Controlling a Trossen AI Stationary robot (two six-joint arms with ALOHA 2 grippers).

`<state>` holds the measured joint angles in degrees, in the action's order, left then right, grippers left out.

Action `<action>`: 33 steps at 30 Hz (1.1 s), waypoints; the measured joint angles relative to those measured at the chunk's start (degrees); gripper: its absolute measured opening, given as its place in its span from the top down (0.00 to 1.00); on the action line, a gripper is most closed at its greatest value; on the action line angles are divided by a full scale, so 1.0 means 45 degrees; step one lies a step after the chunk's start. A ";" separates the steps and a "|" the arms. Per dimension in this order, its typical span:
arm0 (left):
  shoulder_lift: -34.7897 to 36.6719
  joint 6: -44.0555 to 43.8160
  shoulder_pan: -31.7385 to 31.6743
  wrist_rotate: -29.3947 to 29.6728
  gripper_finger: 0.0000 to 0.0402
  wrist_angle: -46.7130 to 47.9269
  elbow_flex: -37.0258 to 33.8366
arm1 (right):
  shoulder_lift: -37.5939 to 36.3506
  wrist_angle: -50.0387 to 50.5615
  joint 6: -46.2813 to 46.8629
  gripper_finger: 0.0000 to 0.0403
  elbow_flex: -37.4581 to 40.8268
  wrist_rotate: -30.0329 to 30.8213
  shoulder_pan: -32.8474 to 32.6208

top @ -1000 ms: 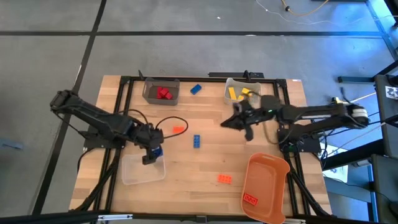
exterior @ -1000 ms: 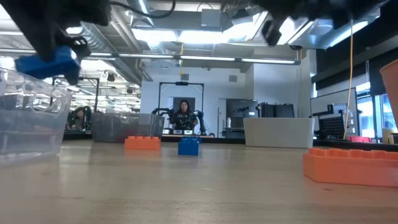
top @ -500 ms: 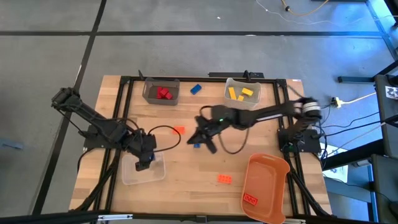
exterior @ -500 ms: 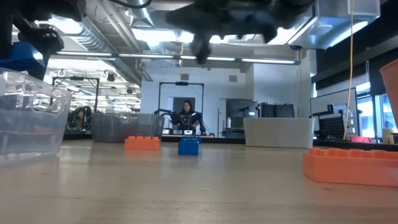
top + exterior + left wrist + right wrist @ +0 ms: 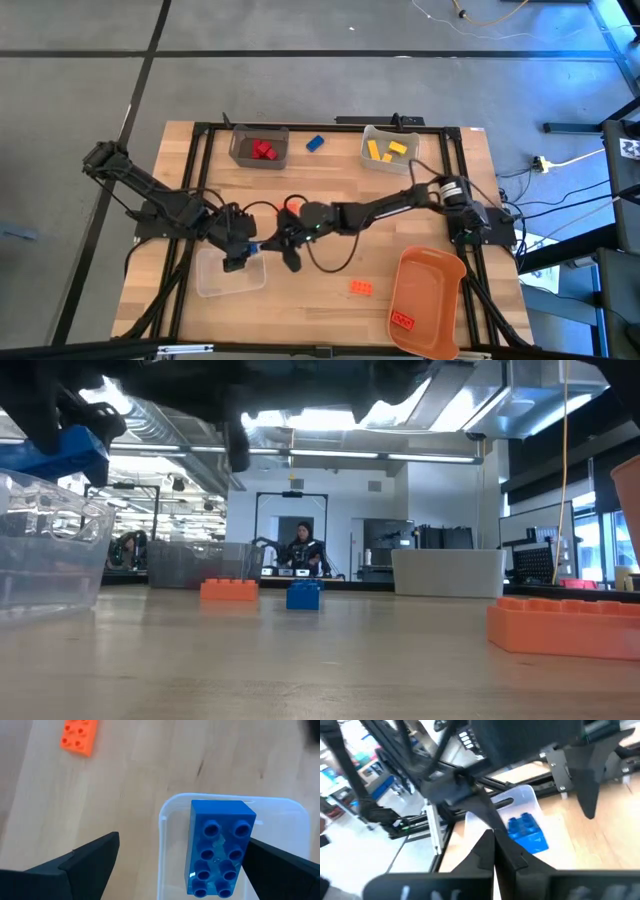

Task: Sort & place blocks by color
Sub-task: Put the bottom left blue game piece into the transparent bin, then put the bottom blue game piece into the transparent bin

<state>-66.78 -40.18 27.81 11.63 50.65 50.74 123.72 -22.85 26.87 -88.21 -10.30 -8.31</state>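
Blocks are partly sorted; the one in hand is a blue block (image 5: 218,847), sitting over the clear bin (image 5: 165,820) between the fingers of the left claw (image 5: 236,252), which stands spread wide, not pinching it. In the low view the block shows above the bin's rim, so it has not landed yet. A clean release needs the block knocked or pulled off the finger it clings to. Further right, the right claw (image 5: 287,247), pressed together and empty, reaches across the surface (image 5: 340,195) close to the left one; it should carry on and free the block. Orange blocks (image 5: 361,288) lie loose beyond.
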 joint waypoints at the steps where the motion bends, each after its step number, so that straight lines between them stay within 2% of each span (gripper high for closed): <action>1: 0.0003 0.0022 0.0001 0.0001 0.02 -0.0054 0.0000 | 0.0229 0.0015 0.0026 1.00 -0.0277 0.0095 -0.0060; 9: 0.0005 -0.0614 0.0389 -0.0239 0.02 -0.0004 0.0000 | 0.1542 -0.0087 0.0736 1.00 -0.1580 0.0924 -0.0411; 15: -0.0005 -0.1329 0.0938 -0.0073 0.02 -0.0011 0.0000 | 0.2269 -0.0950 0.1524 1.00 -0.2119 0.1194 -0.0669; 24: -0.0005 -0.1511 0.1108 -0.0451 0.02 -0.0120 0.0000 | 0.2891 -0.0687 0.2119 1.00 -0.2576 0.1708 -0.0807; 30: 0.0036 -0.1522 0.1118 -0.0780 0.02 -0.0144 0.0000 | 0.2795 -0.0691 0.1097 1.00 -0.2554 0.1614 -0.0796; 33: 0.0259 -0.1522 0.1183 -0.0813 0.02 -0.0039 0.0000 | 0.2326 -0.0123 -0.0085 1.00 -0.2539 0.0614 -0.0710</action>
<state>-65.62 -47.03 33.13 7.97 50.48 50.74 134.19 -23.40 26.48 -99.63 -7.54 -11.50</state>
